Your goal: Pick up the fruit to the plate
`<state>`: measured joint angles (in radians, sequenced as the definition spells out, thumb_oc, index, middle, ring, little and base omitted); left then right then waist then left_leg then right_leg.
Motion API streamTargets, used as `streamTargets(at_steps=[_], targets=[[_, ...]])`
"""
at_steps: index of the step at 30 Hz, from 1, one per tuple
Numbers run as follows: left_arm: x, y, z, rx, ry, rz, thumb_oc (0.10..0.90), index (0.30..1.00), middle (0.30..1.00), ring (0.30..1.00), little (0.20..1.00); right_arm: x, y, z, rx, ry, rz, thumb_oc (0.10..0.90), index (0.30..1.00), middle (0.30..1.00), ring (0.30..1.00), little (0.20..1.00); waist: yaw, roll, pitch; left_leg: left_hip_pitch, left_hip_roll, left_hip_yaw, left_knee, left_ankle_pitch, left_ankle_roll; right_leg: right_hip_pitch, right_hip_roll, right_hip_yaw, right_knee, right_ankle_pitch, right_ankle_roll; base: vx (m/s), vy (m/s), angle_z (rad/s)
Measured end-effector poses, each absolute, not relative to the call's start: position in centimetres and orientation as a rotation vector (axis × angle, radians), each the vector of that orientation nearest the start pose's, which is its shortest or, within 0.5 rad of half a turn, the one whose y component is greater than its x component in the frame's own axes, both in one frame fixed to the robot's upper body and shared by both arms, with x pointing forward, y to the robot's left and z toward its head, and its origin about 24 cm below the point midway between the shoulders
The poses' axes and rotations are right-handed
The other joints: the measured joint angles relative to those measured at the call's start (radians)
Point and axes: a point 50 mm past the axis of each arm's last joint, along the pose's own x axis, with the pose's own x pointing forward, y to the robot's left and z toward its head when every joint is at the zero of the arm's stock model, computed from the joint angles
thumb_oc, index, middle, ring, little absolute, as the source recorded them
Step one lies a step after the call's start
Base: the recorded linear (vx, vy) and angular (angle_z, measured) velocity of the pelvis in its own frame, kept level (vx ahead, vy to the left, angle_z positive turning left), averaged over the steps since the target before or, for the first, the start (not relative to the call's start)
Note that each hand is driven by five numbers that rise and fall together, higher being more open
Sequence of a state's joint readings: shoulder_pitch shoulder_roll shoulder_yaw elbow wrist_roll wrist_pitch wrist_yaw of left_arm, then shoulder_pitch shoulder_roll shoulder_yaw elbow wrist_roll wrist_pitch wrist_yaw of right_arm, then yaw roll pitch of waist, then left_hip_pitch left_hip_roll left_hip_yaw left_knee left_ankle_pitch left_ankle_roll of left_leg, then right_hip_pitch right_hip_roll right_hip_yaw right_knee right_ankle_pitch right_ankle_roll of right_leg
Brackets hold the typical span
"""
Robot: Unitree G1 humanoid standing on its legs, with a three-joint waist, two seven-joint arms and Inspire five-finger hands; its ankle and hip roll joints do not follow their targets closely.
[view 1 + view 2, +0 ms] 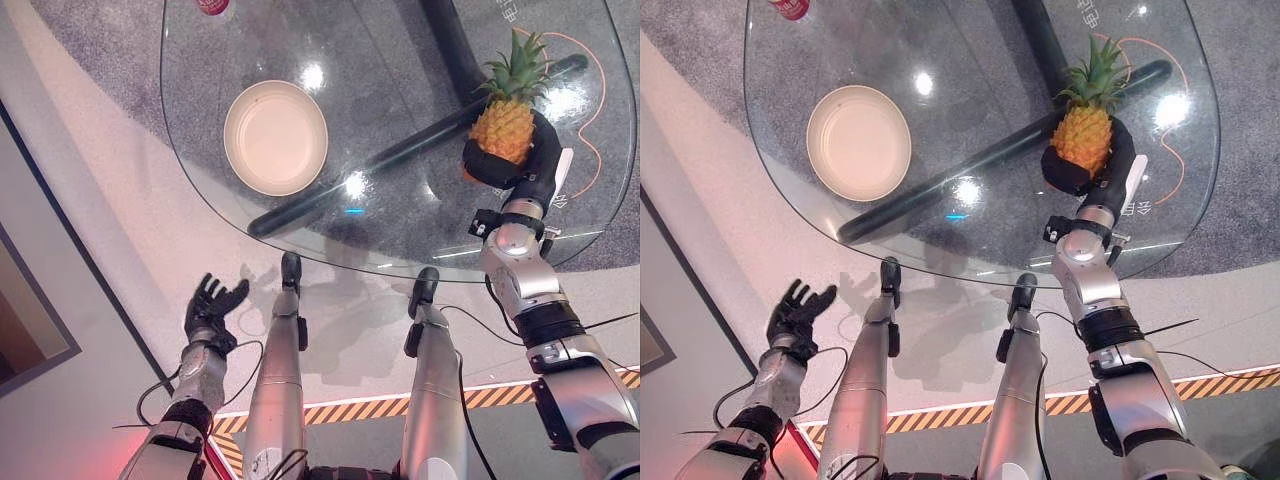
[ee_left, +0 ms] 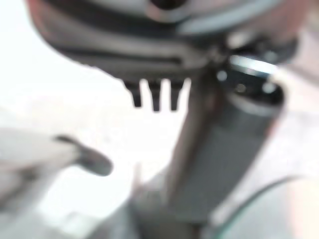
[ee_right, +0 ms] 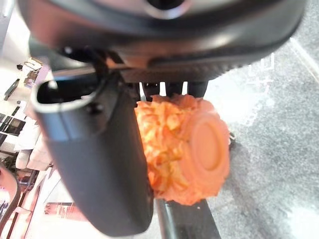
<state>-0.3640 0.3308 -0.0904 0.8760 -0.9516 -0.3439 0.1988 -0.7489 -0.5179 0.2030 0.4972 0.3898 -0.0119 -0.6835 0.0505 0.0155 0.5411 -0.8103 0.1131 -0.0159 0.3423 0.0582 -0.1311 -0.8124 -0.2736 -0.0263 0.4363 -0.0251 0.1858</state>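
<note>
A small orange pineapple (image 1: 503, 126) with a green crown is held over the right side of the glass table (image 1: 400, 60). My right hand (image 1: 530, 165) is shut on it, fingers and thumb curled round its body; in the right wrist view the pineapple (image 3: 184, 149) sits against the thumb (image 3: 94, 164). A cream plate (image 1: 275, 137) rests on the table's left part, well left of the pineapple. My left hand (image 1: 212, 305) hangs below the table's near edge at the lower left, fingers spread and holding nothing.
A red can (image 1: 212, 6) stands at the table's far edge beyond the plate. Dark table legs (image 1: 400, 150) cross under the glass. An orange cable (image 1: 590, 90) loops on the grey carpet at right. Striped hazard tape (image 1: 350, 408) runs along the floor.
</note>
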Motion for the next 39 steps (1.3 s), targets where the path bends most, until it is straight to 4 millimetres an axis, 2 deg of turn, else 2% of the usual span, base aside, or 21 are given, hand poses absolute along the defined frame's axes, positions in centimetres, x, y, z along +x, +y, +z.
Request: streamTargets(at_steps=[8,12,17,20,31,39], targets=[[30.3,27.4,2.2,-0.527,-0.016,0.715,0.8,0.9,0.9,0.9,0.9,36.1,-22.7,17.6,-0.166,-0.301,-0.601,0.1,0.3,0.3,0.3,0.2,0.0,0.0,0.0,-0.005,0.0,-0.017,-0.012,0.008,-0.008,0.001,0.0,-0.02,0.0,-0.003,-0.001,-0.02,-0.013,0.04],[31.3,27.8,5.3,-0.556,-0.153,0.75,0.8,0.9,0.9,0.9,0.9,35.8,-22.6,17.5,-0.215,-0.321,-0.61,0.1,0.3,0.3,0.3,0.2,0.002,0.0,0.0,-0.011,0.0,-0.021,-0.012,0.01,-0.012,0.0,0.0,-0.022,-0.001,-0.003,0.001,-0.01,-0.01,0.0],[32.0,27.0,9.8,-0.527,-0.352,0.731,0.8,0.9,0.9,0.9,0.9,35.3,-22.4,17.1,-0.277,-0.339,-0.603,0.1,0.3,0.3,0.3,0.2,0.001,0.0,0.0,-0.012,0.001,-0.023,-0.012,0.01,-0.012,0.0,0.001,-0.024,-0.001,-0.002,0.004,-0.02,-0.046,0.0],[32.0,26.4,11.4,-0.515,-0.431,0.699,0.8,0.9,0.9,0.9,0.9,35.0,-22.3,16.8,-0.325,-0.351,-0.6,0.1,0.3,0.3,0.3,0.2,-0.001,0.0,0.0,-0.012,0.001,-0.023,-0.012,0.01,-0.012,0.0,0.002,-0.024,-0.001,-0.002,0.004,0.0,-0.014,0.0],[32.2,24.8,14.5,-0.476,-0.564,0.571,0.8,0.9,0.9,0.9,0.9,34.5,-21.6,17.4,-0.426,-0.426,-0.588,0.1,0.3,0.3,0.3,0.2,-0.003,-0.001,0.001,-0.012,0.001,-0.024,-0.013,0.01,-0.012,0.0,0.001,-0.025,-0.001,-0.002,0.004,0.0,0.0,0.0],[32.5,22.6,17.0,-0.458,-0.657,0.355,0.8,0.9,0.9,0.9,0.9,34.3,-20.8,18.0,-0.464,-0.478,-0.558,0.1,0.3,0.3,0.3,0.2,-0.006,-0.001,0.001,-0.012,0.0,-0.024,-0.011,0.011,-0.012,0.002,0.001,-0.024,0.0,-0.002,0.005,0.0,0.0,0.0]])
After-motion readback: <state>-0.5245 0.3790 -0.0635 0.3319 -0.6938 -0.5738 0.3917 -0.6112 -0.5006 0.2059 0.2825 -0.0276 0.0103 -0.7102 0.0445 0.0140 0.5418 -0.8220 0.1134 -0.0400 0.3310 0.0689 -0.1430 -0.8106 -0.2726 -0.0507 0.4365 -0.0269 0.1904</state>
